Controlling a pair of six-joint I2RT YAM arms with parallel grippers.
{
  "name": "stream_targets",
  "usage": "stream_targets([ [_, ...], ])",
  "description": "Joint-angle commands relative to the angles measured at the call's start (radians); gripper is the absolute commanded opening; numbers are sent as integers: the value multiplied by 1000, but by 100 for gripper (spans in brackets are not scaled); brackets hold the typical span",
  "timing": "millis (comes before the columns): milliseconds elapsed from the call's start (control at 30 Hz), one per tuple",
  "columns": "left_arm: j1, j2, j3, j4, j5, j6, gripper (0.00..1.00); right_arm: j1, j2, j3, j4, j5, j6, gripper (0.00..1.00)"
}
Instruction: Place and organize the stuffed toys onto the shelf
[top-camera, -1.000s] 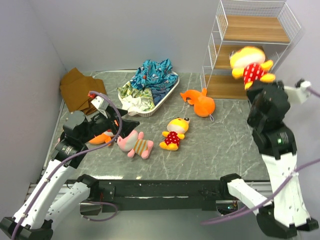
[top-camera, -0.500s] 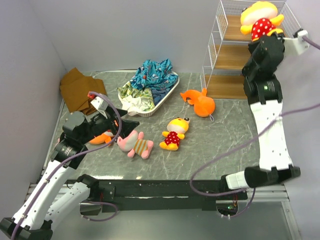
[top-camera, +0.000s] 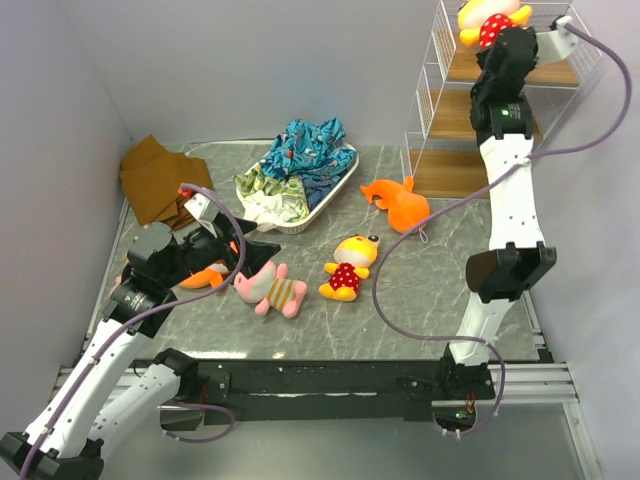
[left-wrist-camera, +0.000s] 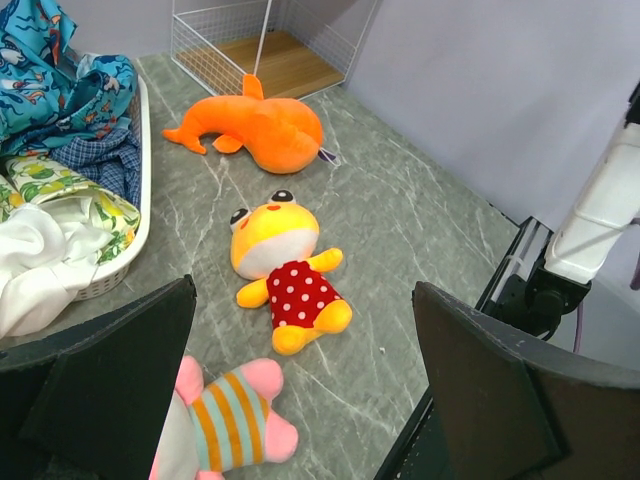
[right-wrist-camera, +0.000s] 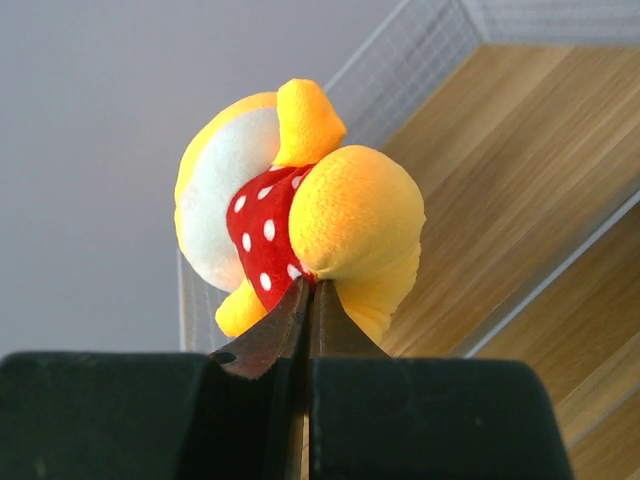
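My right gripper (top-camera: 494, 38) is shut on a yellow stuffed toy with a red white-dotted body (top-camera: 485, 20), pinching it low on the body (right-wrist-camera: 300, 215). It holds the toy high beside the top board of the shelf (top-camera: 445, 172), whose wood (right-wrist-camera: 520, 180) fills the right part of the right wrist view. My left gripper (top-camera: 255, 250) stands open and empty over the table's left side. Below it lie a pink striped toy (top-camera: 272, 291) (left-wrist-camera: 225, 425), a second yellow dotted toy (top-camera: 350, 266) (left-wrist-camera: 285, 270) and an orange shark (top-camera: 402, 206) (left-wrist-camera: 255, 130). Another orange toy (top-camera: 205, 276) is partly hidden under the left arm.
A white oval tray (top-camera: 338, 192) heaped with blue-patterned cloth (top-camera: 305, 150) stands at the back middle, its rim (left-wrist-camera: 140, 170) showing in the left wrist view. A brown folded cloth (top-camera: 155, 180) lies at the back left. The shelf stands at the back right corner.
My right arm has stretched back and slightly up, carrying the yellow dotted toy toward the shelf. The left arm has not moved.
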Motion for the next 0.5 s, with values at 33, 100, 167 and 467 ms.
stream_targets([
  [33, -4, 1, 1, 17, -2, 21, 96, -7, 48, 68, 33, -31, 57, 0],
  [100, -4, 8, 2, 14, 0, 23, 96, -5, 62, 68, 43, -33, 65, 0],
  [167, -6, 15, 2, 14, 6, 21, 96, -7, 71, 71, 48, -22, 77, 2],
  [467, -4, 15, 1, 16, -2, 21, 96, -8, 60, 43, 40, -27, 93, 26],
])
